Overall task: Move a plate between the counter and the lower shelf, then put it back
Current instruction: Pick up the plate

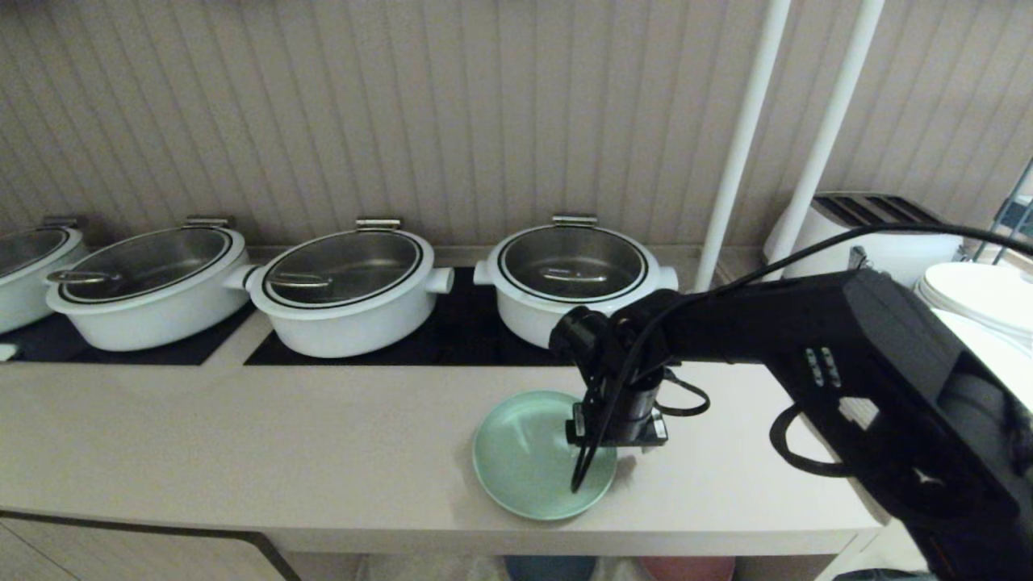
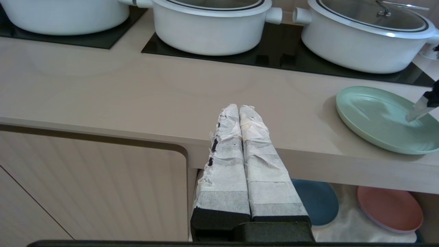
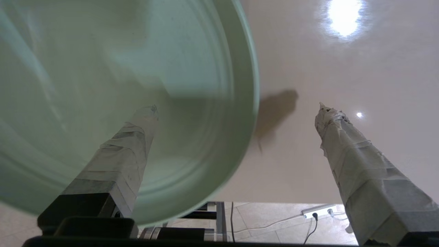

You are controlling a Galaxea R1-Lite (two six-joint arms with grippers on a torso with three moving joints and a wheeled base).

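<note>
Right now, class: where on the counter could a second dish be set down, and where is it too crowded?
Free: the bare counter left of the plate, in front of the pots. Crowded: the hob strip behind, filled with pots, and the right end, where the open right pincer straddles the plate's rim.

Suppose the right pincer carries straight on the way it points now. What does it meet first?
The right pincer, open, straddles the plate's rim; one finger would likely meet the plate, the other the counter.
</note>
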